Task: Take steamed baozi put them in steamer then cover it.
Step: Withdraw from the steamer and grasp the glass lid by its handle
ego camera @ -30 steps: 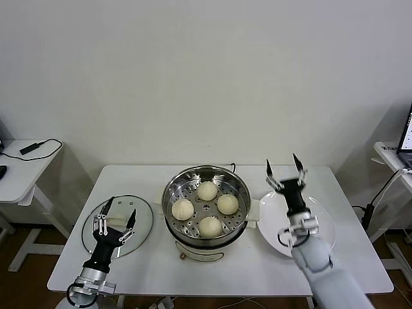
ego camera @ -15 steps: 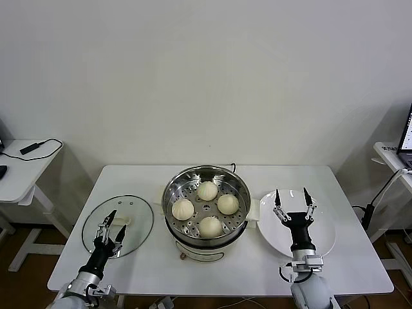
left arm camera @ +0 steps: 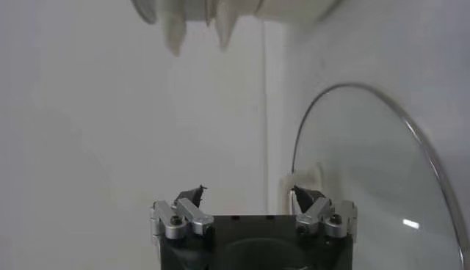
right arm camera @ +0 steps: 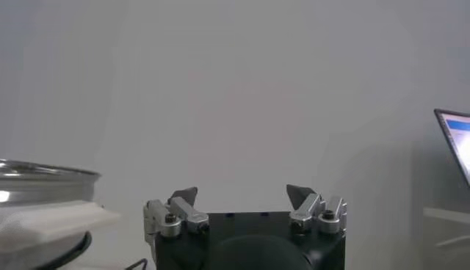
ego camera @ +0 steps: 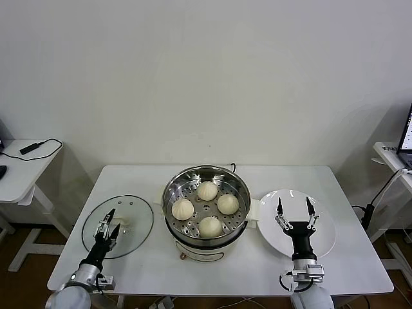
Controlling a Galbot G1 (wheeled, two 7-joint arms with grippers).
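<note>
Four small round cream-white steamed buns (ego camera: 206, 207) sat on the perforated tray inside the large shiny stainless-steel steamer pot (ego camera: 171, 190), at the middle of the white table (ego camera: 219, 270). One bun lay toward the back, one at the robot's left, one at its right, one at the front; they were close together but not clearly touching.

Round clear glass lid with metal rim (ego camera: 138, 222) lay flat on the table, left of the pot and apart from it, so the pot stood uncovered. Its white oblong handle was partly hidden behind the left gripper in the head view; the left wrist view showed the lid's rim (left arm camera: 424, 143) and a white piece just beside one fingertip.

Left gripper (ego camera: 107, 221) was low over the near part of the lid, jaws spread and holding nothing. The left wrist view showed the same: left gripper (left arm camera: 248, 194) with fingertips apart, empty gap between them.

Right gripper (ego camera: 294, 207) was over the flat round white plate (ego camera: 325, 230) on the pot's right, fingers pointing up and away, jaws released and empty. The right wrist view confirmed it: right gripper (right arm camera: 241, 194) spread wide, pot rim (right arm camera: 44, 170) off to one side, a laptop screen edge (right arm camera: 454, 143) on the other.
</note>
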